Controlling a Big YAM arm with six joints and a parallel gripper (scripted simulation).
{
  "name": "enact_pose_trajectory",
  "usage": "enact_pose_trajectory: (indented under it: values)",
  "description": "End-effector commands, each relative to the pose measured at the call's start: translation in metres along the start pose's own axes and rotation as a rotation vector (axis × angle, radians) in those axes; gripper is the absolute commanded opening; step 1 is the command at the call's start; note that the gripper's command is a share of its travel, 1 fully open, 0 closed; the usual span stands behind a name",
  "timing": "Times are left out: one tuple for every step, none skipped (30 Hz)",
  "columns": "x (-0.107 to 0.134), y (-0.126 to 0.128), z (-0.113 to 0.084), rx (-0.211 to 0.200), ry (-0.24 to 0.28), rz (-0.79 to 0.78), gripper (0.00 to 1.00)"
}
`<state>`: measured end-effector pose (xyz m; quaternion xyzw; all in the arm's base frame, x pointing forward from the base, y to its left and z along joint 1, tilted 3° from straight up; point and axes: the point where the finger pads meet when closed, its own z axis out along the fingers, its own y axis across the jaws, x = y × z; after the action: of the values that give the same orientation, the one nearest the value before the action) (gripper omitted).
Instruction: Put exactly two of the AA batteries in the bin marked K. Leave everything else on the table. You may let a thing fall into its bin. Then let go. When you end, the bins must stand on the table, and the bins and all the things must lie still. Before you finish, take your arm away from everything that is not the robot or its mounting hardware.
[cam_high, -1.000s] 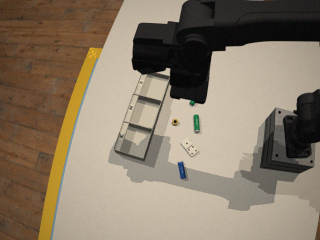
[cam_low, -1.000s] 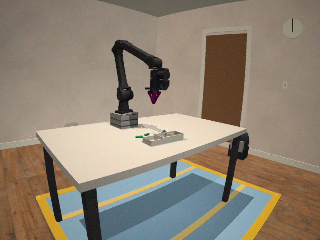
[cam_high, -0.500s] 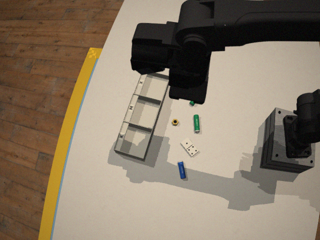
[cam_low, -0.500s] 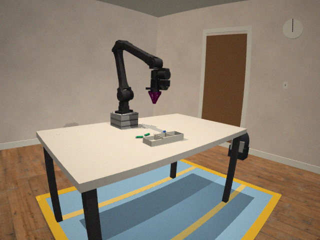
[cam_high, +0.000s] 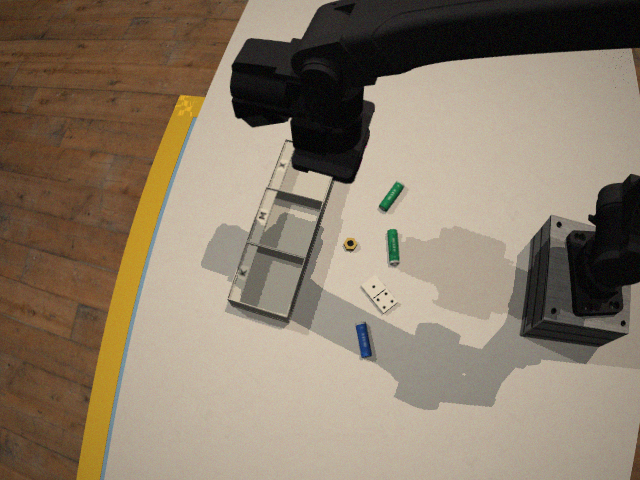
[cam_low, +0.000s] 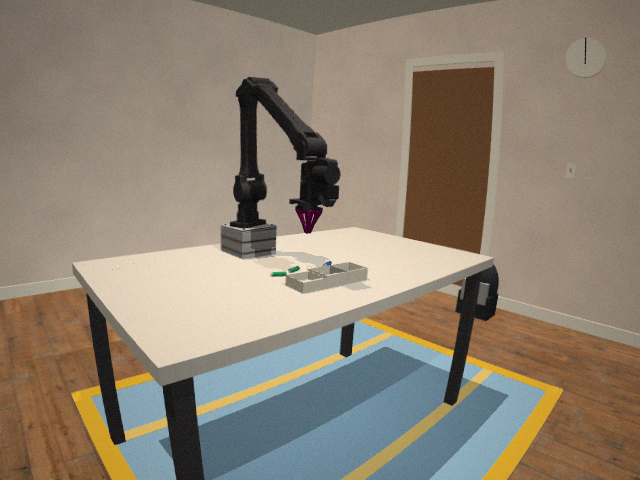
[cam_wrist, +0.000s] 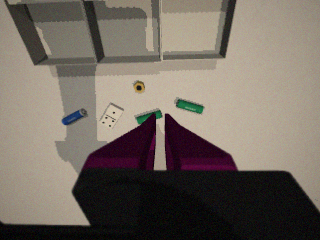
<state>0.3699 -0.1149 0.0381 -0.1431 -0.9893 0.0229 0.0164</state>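
A blue AA battery (cam_high: 363, 339) (cam_low: 327, 263) (cam_wrist: 74, 117) lies on the table beyond the domino. A green AA battery (cam_high: 393, 247) (cam_low: 294, 269) (cam_wrist: 145, 117) lies between the domino and another green AA battery (cam_high: 391, 196) (cam_low: 279, 273) (cam_wrist: 189, 106). Bin K (cam_high: 258, 313) (cam_low: 357, 275) (cam_wrist: 65, 61) is the end compartment nearest the blue battery; no battery shows in it. My gripper (cam_low: 308, 232) (cam_wrist: 160, 120) is shut and empty, high above the table. Its fingers are hidden by the wrist in the top view.
Bin M (cam_high: 262, 215) is in the middle of the joined row; bin X (cam_high: 282, 164) is at the other end, partly hidden by the wrist. A yellow nut (cam_high: 350, 243) (cam_wrist: 139, 87) lies near the row. A white domino (cam_high: 378, 295) (cam_wrist: 111, 116) lies between the blue and green batteries.
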Motion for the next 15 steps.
enact_pose_trajectory:
  values:
    - [-0.035, -0.007, -0.008, 0.000, -0.068, -0.020, 0.08]
    - [-0.040, -0.011, -0.002, 0.000, -0.067, -0.020, 0.08]
    - [-0.045, -0.015, 0.004, 0.000, -0.067, -0.020, 0.08]
    - [-0.050, -0.018, 0.010, 0.001, -0.066, -0.020, 0.08]
    - [-0.055, -0.022, 0.016, 0.002, -0.066, -0.020, 0.08]
    - [-0.060, -0.026, 0.023, 0.002, -0.065, -0.020, 0.08]
    - [-0.064, -0.030, 0.029, 0.003, -0.065, -0.020, 0.08]
    - [-0.069, -0.033, 0.035, 0.004, -0.064, -0.020, 0.08]
    - [-0.074, -0.037, 0.041, 0.004, -0.064, -0.020, 0.08]
    - [-0.079, -0.041, 0.047, 0.005, -0.064, -0.020, 0.08]
    - [-0.084, -0.044, 0.053, 0.005, -0.063, -0.020, 0.08]
    - [-0.089, -0.048, 0.059, 0.006, -0.063, -0.020, 0.08]
    - [-0.092, -0.051, 0.064, 0.006, -0.062, -0.020, 0.08]
    - [-0.093, -0.051, 0.065, 0.006, -0.062, -0.020, 0.08]
    - [-0.093, -0.051, 0.065, 0.006, -0.062, -0.020, 0.08]
